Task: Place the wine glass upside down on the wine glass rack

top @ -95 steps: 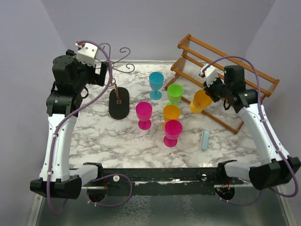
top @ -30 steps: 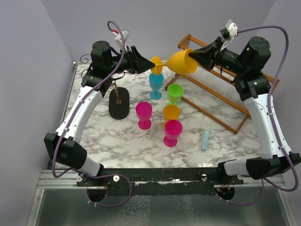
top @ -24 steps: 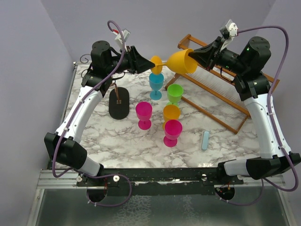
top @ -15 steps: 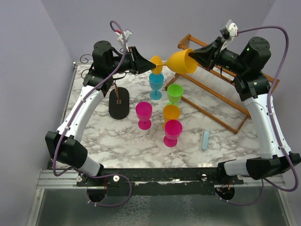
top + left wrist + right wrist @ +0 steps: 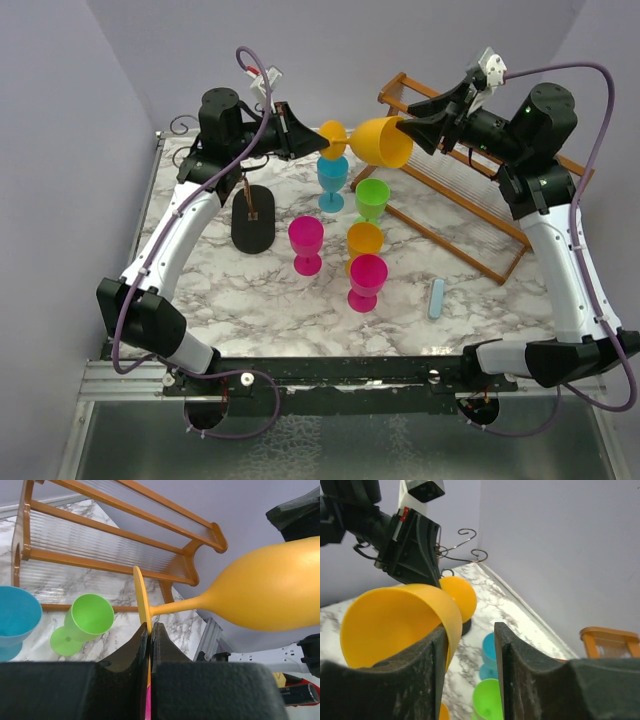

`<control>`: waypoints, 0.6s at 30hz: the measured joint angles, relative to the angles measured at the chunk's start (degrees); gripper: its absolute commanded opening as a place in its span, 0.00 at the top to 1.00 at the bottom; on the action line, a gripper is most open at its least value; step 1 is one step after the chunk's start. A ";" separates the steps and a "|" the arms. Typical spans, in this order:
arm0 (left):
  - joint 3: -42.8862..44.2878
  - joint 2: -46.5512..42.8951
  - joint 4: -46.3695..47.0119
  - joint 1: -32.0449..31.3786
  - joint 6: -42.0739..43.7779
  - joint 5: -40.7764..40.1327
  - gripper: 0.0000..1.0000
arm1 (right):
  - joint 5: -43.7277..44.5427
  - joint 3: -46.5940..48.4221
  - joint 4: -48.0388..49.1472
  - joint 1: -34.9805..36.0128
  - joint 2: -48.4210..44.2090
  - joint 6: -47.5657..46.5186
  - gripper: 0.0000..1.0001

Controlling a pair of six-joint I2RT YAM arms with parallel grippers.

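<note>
**Glass in the air between both arms, nothing hung yet**

The orange wine glass [image 5: 382,142] lies on its side above the tabletop [image 5: 200,290], stem roughly level, well above the coloured cups [image 5: 366,238]. My left gripper [image 5: 308,140] has its jaws pressed together on the disc foot, pinching it edge-on; the left wrist view shows the foot wedged between the two fingers [image 5: 140,642]. My right gripper [image 5: 415,125] is at the bowl's mouth with its jaws spread. The gap between them holds the bowl's wall, and the rim sits against the inner side of one finger [image 5: 439,650].

I judge the lift finished and the handover all but complete, with the left arm carrying the glass. Left to do: turn it bowl-down, carry it to the wine glass rack [image 5: 252,220] and slide the foot into one of the wire curls.

Hard to read:
- From above, the rack's upper arms are mostly behind my left arm; only the base, the post and one curl at the far left show.
- The right wrist view catches a few curls behind the left gripper, but I cannot tell which is nearest or free.
- I cannot tell whether the right finger touches the rim or merely lies beside it.
- The lower half of the foot is hidden inside the left jaws.
</note>
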 measured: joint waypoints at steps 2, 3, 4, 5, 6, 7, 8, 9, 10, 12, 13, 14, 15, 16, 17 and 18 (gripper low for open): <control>0.46 -0.22 -1.97 0.39 2.16 -0.81 1.00 | 0.39 0.02 -0.74 0.02 -0.24 -1.22 0.36; 0.85 -0.37 -2.95 0.66 3.37 -1.31 1.00 | 0.85 0.04 -1.22 0.00 -0.35 -2.14 0.33; 1.49 -0.68 -4.37 1.09 4.90 -1.86 1.00 | 1.27 0.20 -1.81 0.02 -0.46 -2.78 0.31; 2.05 -1.03 -5.51 1.62 6.38 -2.56 1.00 | 2.03 0.52 -2.67 0.00 -0.52 -3.80 0.29; 2.86 -1.44 -6.84 2.29 8.11 -3.26 1.00 | 2.71 0.72 -3.23 0.00 -0.59 -4.63 0.28; 3.72 -2.05 -8.07 3.10 9.55 -4.20 1.00 | 3.43 1.05 -4.09 0.00 -0.79 -5.55 0.27; 4.63 -2.62 -9.33 3.89 11.23 -5.20 1.00 | 4.24 1.42 -4.90 0.00 -0.96 -6.54 0.26; 5.86 -3.39 -10.97 4.85 13.42 -6.58 1.00 | 4.98 1.75 -5.66 0.00 -1.20 -7.34 0.23; 6.84 -4.00 -11.98 5.46 14.95 -7.76 1.00 | 5.84 1.97 -6.34 0.00 -1.55 -8.39 0.19; 9.64 -5.33 -14.86 6.97 19.06 -10.95 1.00 | 7.93 2.21 -7.72 0.00 -2.60 -10.93 0.17; 11.34 -6.14 -16.63 7.76 22.27 -13.09 1.00 | 8.72 2.21 -8.13 0.00 -3.06 -11.93 0.17; 12.76 -6.93 -17.88 8.20 24.74 -15.06 1.00 | 9.60 2.19 -8.66 0.00 -3.50 -13.33 0.16; 13.97 -7.58 -19.06 8.59 26.82 -17.00 1.00 | 10.56 1.99 -9.09 0.00 -4.04 -14.86 0.16; 15.58 -8.39 -20.57 9.16 29.88 -19.04 1.00 | 11.15 1.62 -9.22 0.00 -4.42 -15.96 0.15; 16.92 -9.16 -21.68 9.66 32.35 -21.53 1.00 | 11.72 0.92 -9.38 0.00 -4.85 -17.40 0.15; 18.05 -9.79 -22.58 10.10 34.40 -23.41 1.00 | 12.09 -0.24 -9.44 0.00 -5.31 -18.97 0.14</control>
